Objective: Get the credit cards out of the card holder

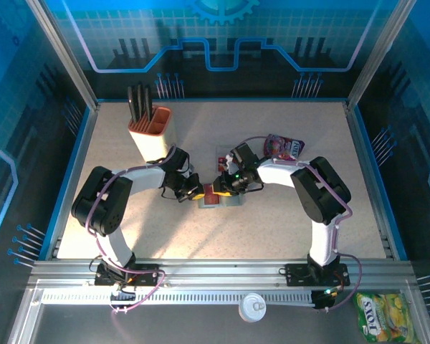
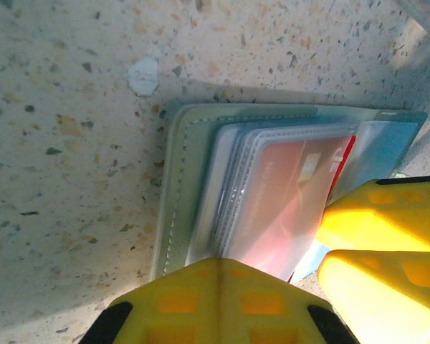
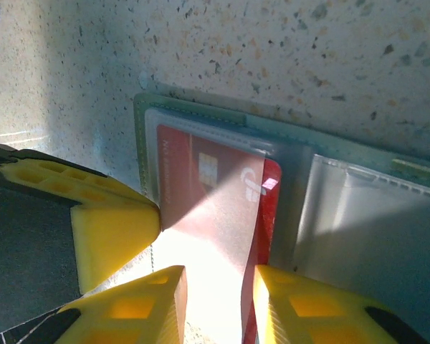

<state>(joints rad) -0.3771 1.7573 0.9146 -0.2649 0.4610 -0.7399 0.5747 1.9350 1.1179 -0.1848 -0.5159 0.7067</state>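
Observation:
The card holder lies open on the table between both grippers. In the left wrist view its grey-green cover holds clear sleeves over a red credit card. My left gripper is shut, its tip at the holder's left edge. In the right wrist view the red credit card sticks a little way out of its sleeve. My right gripper hangs over it, fingers apart, the card's edge beside the right finger. The left gripper's yellow finger rests on the card holder's left edge.
An orange-and-cream cup with black pens stands at the back left. A pink snack pouch lies behind the right arm, and a small card-like thing lies on the table beside it. A yellow-green bag lies beyond the near rail.

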